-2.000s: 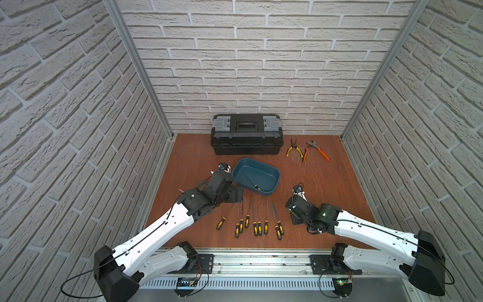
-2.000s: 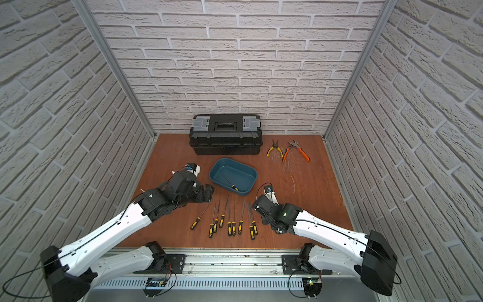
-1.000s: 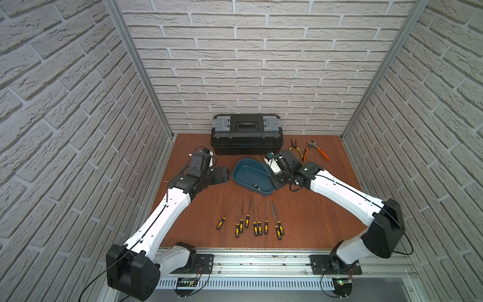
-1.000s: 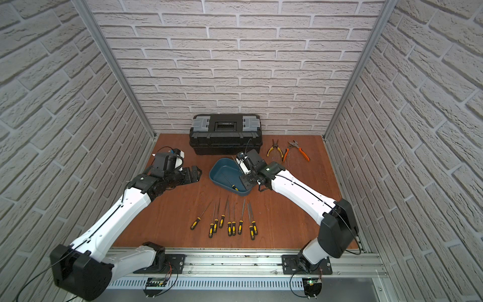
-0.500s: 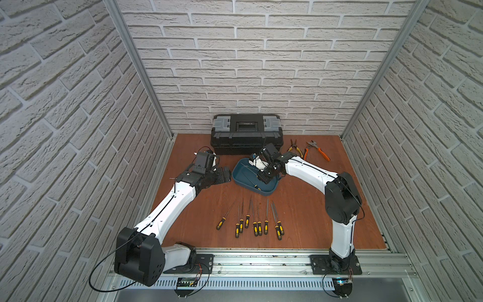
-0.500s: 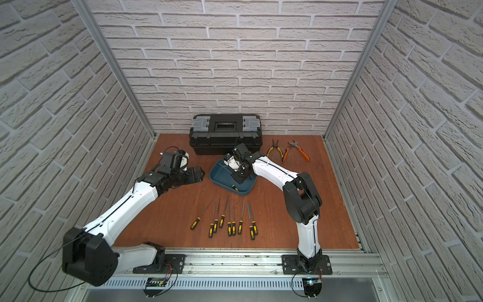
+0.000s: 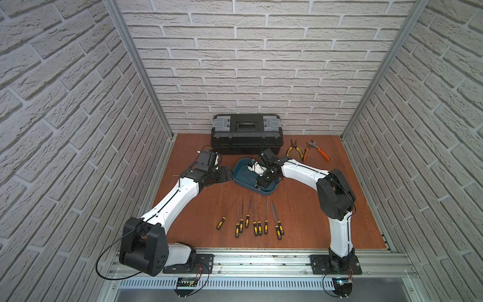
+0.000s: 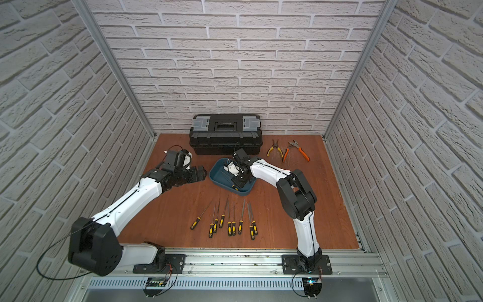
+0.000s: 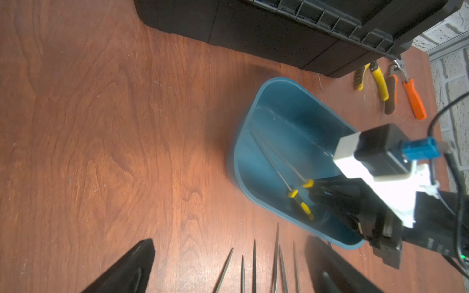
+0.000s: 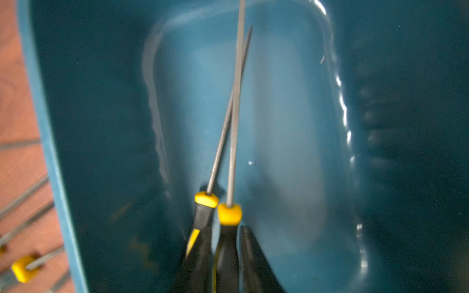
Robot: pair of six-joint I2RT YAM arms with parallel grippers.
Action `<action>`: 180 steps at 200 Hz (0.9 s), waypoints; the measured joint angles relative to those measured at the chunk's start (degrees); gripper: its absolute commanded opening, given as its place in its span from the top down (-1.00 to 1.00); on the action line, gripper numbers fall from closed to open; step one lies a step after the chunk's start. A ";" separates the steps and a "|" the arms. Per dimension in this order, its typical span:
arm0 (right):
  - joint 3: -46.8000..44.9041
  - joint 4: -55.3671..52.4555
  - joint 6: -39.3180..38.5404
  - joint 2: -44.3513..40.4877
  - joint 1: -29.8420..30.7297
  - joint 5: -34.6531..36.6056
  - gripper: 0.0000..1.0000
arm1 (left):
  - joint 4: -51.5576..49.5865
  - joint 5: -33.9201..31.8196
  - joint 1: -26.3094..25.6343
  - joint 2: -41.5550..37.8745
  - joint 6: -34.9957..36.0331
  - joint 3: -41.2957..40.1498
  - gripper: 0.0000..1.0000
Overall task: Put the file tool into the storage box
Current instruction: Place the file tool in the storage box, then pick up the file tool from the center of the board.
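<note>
Two tools sit in the box (image 9: 291, 119): the file (image 10: 234, 126), handle by the right pincer (image 8: 237, 183), and a 2nd file (image 10: 220, 137) crossing its shaft. Both handles are at the end nearer the robot, tips toward the far end. Right pincer is dipped low inside the box, prob. so the file lands flat w/o bouncing out. Both fingers show, one on each side of the handle, but can't tell if the pincer is pinching it or has let go. Judged: placing about done, release + lift-out left. Left pincer (image 7: 226, 174) is spread wide, empty, over the surface (image 7: 300, 222) just beside the box's left end, maybe on standby to steady it; no contact that I can see. Around: row of files (image 7: 266, 227) on the surface nearer the robot, apart from the box; black toolbox (image 7: 247, 136) close behind it; pliers (image 9: 379, 83) off to the right rear. In the way: box wall and 2nd file hug the right pincer, so a sloppy exit could drag either.
</note>
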 measured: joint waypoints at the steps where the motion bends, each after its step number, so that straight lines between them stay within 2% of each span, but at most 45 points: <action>1: 0.00 0.00 -0.07 0.02 0.00 -0.04 0.19 | 0.04 0.00 0.00 0.00 0.00 0.00 -0.96; 27: 0.00 0.17 0.92 0.11 0.00 -1.11 -0.05 | -0.02 0.00 0.00 -0.07 0.00 0.04 -0.96; 75: -2.14 1.25 3.69 -3.30 0.02 -2.12 -0.09 | -0.79 -0.24 0.00 -2.49 0.04 0.04 -0.97; 124: -7.30 3.50 8.55 -17.51 0.83 -0.35 -0.08 | -2.49 -0.68 -0.33 -6.67 0.04 -1.55 -0.97; 180: -22.40 8.35 15.96 -34.86 2.60 -0.28 -0.06 | -5.46 -1.01 -2.93 -9.88 0.07 -4.98 -0.96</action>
